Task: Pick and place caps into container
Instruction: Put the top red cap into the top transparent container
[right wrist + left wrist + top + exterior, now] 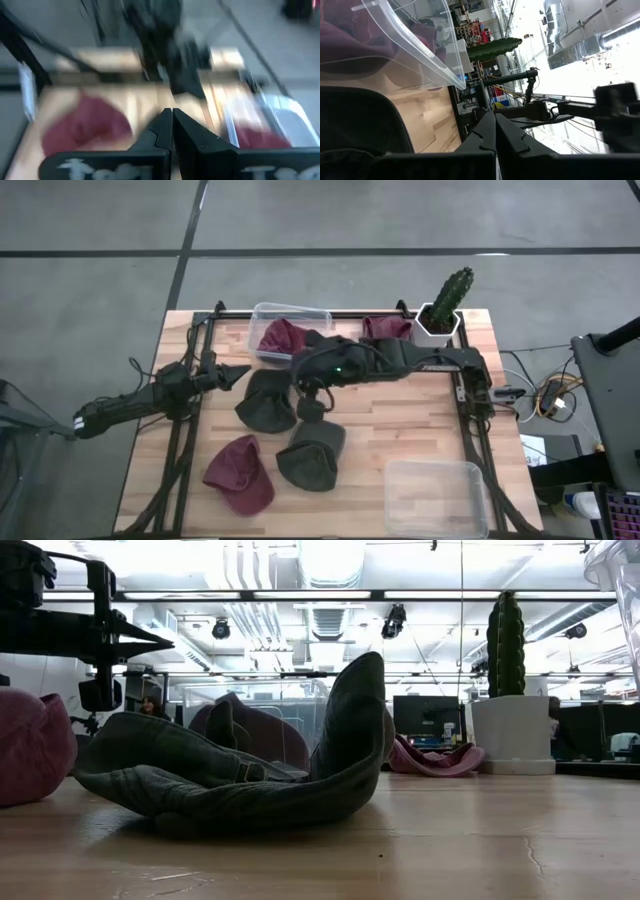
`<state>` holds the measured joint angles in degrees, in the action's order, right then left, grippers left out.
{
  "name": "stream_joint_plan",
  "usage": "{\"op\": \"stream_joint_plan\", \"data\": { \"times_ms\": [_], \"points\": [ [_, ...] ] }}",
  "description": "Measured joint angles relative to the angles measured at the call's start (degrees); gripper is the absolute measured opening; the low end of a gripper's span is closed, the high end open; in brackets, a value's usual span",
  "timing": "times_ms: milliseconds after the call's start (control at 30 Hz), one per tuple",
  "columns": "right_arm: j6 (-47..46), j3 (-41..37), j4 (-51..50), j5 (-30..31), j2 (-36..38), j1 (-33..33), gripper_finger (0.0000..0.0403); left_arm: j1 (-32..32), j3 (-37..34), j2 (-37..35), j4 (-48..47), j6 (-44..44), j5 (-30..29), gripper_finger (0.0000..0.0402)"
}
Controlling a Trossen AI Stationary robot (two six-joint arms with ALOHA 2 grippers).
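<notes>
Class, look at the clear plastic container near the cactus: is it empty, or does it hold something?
Not empty. The clear plastic container holds one maroon fabric cap, visible inside its walls from above.

Grey floor (400,215); bright ceiling lights (330,595)

Maroon caps (241,471): three. Olive caps (312,456): two. Containers (437,498): two. Cactus (449,293): one.

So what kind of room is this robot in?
Probably a big open lab or workshop: exposed ceiling ducts, a computer monitor in the background, and bare concrete floor around the wooden table.
</notes>
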<state>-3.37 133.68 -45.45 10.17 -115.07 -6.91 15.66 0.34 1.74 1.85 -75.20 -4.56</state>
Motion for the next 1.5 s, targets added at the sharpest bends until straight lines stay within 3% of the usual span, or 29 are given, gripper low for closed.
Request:
{"op": "stream_joint_plan", "data": {
  "times_ms": [200,300,433,667,867,1133,1500],
  "points": [
    [0.25,-4.60,22.67,-4.38,0.00,0.12,0.0008,-0.02,0.00,0.02,-0.04,-0.06,0.02,0.0000],
    [-4.00,-10.46,39.88,-10.77,-0.06,1.18,0.0008,0.00,0.00,0.02,-0.03,-0.02,-0.60,0.0000],
    [-13.06,-18.17,54.73,-13.54,0.51,2.18,0.0008,-0.01,0.00,0.02,0.11,-0.02,-2.00,0.0000],
    [-17.49,-32.90,58.15,-13.65,8.40,2.52,0.0008,0.00,0.00,0.04,0.07,-0.02,-2.13,0.0000],
    [-16.79,-49.22,69.04,-12.77,18.37,2.57,0.0008,-0.01,0.00,0.30,0.04,-0.04,-2.29,0.0000],
    [-23.82,-67.85,69.21,-0.50,32.36,2.59,0.0008,-0.02,0.00,0.52,0.15,-0.24,-2.44,0.0000],
    [-43.67,-91.38,68.95,12.12,49.45,2.57,0.0008,-0.01,0.00,0.74,0.20,-0.26,-2.43,0.0000]
  ]
}}
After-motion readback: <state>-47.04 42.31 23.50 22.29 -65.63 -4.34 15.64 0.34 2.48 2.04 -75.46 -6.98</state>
